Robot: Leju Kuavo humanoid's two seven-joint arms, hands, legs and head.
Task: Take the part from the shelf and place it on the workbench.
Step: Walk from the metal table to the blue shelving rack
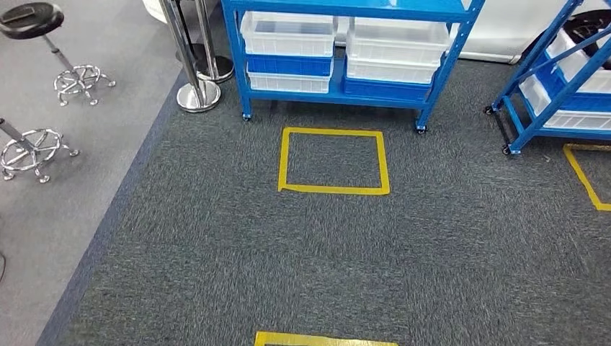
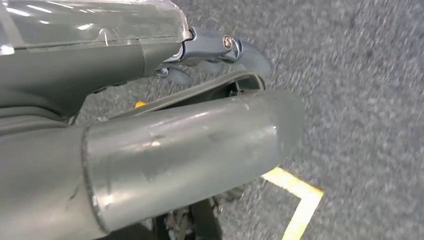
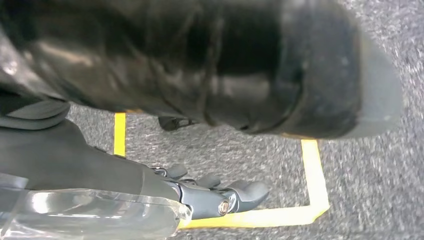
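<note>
**Part not yet in sight; shelf ahead, both hands empty at my sides**

Part location is my open question: I cannot see it from where I stand. My head view shows the blue shelf (image 1: 346,50) straight ahead across the dark carpet (image 1: 288,252), its lower levels stacked with white bins (image 1: 288,32) and blue bins (image 1: 290,65). Whatever I am to fetch presumably lies inside one of those bins, but their contents are hidden from this angle. A yellow taped square (image 1: 333,161) marks the floor just in front of the shelf, and I judge that is where I should stand to reach in. A second blue rack (image 1: 555,79) stands off to the right, two chrome stools (image 1: 50,50) on the grey floor to the left, and a chrome post (image 1: 189,65) near the shelf's left leg.

Both arms hang down. The left hand (image 2: 220,50) shows loosely extended fingers over carpet with nothing in them; the right hand (image 3: 215,192) likewise hangs with fingers apart and holds nothing, above a yellow tape corner (image 3: 310,210).

How the part will handle I can only guess: a workshop part from a storage bin is likely rigid and possibly smooth. I would plan to wrap around its middle once I can see its shape, and avoid catching a bin wall on the way out.
</note>
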